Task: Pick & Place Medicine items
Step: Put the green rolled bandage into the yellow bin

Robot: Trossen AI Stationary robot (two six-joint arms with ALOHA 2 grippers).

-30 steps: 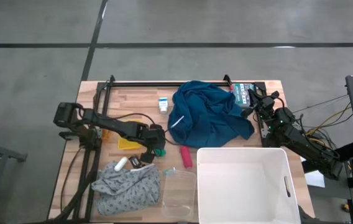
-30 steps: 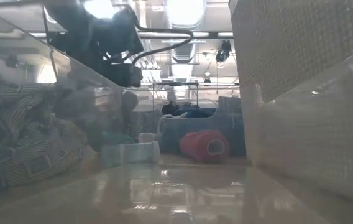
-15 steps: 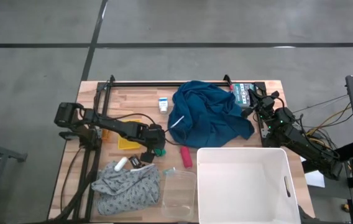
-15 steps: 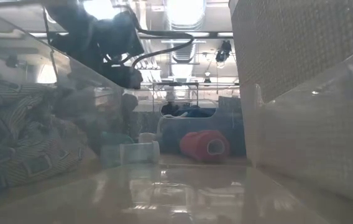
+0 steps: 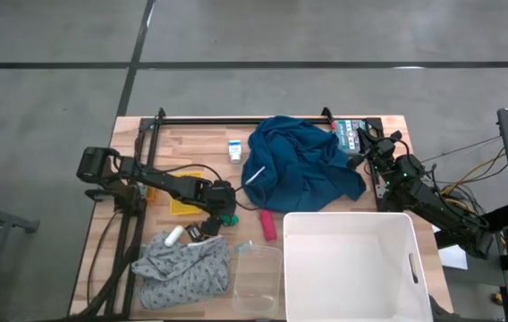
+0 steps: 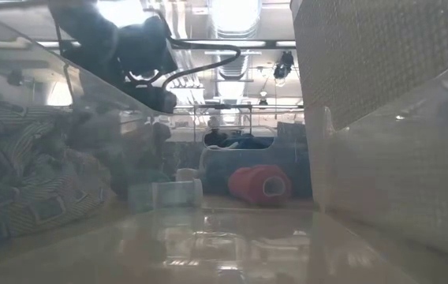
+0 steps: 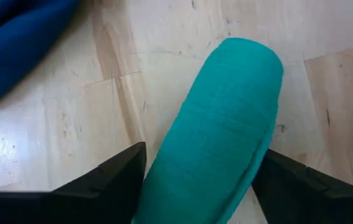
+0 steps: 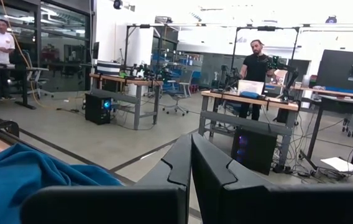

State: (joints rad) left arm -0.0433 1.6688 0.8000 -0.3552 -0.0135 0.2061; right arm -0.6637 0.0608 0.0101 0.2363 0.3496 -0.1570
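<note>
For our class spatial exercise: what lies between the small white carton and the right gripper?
The crumpled blue cloth fills that stretch, shown in the high view.

two cloths (image 5: 300,167), one white bin (image 5: 354,266), two arms (image 5: 156,182)

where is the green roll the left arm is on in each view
High view: green roll at the left gripper, just left of the blue cloth.
Low view: cannot make it out.
Left wrist view: green roll between the jaws, centre.
Right wrist view: not in it.
Shared landmark: the blue cloth.
</note>
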